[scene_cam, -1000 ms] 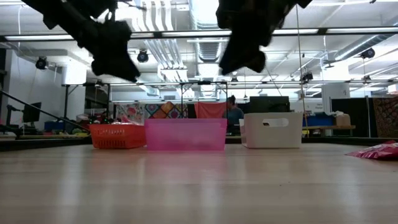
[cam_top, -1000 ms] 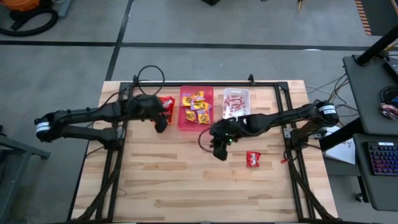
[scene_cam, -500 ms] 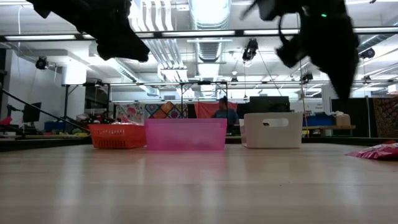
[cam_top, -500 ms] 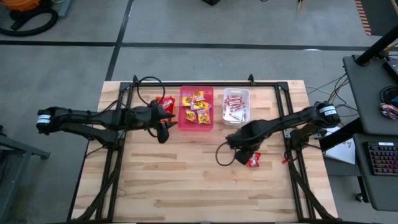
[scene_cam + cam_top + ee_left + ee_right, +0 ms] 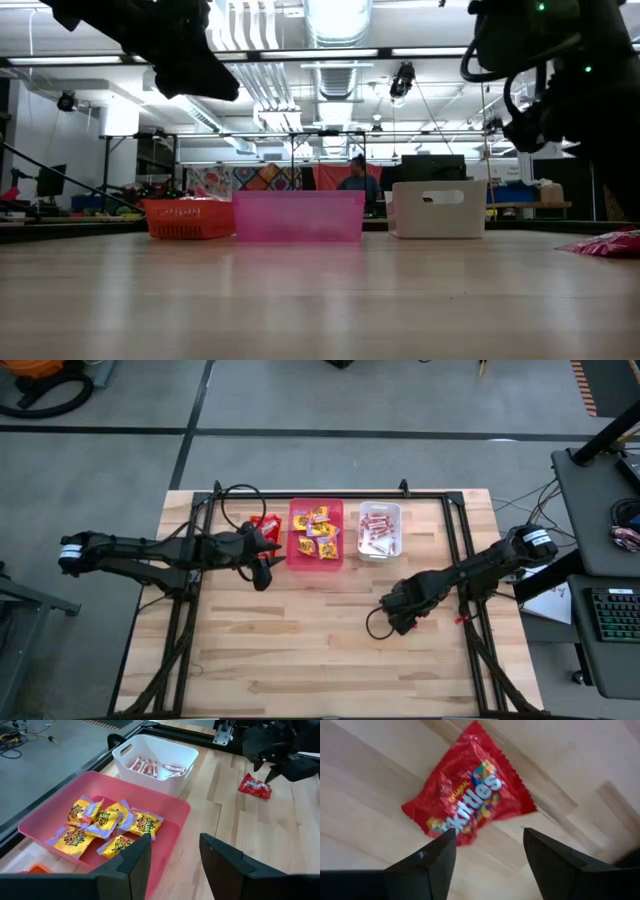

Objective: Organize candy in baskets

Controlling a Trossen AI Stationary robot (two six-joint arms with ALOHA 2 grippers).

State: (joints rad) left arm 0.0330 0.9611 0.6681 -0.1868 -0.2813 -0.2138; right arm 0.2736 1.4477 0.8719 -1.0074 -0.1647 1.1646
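Right gripper [image 5: 489, 854] open above red packet [image 5: 470, 805] on table [image 5: 300, 650], left gripper [image 5: 172, 855] open, empty, beside pink basket [image 5: 172, 809].

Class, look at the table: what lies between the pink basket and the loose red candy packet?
Only the white basket stands between the pink basket and the red packet, with bare wood around it, as the left wrist view shows.

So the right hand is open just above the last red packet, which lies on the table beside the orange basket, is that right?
Not quite: the red packet lies well away from the orange basket, out past the white basket, as the left wrist view shows. The rest holds: the right hand is open just above it on the table.
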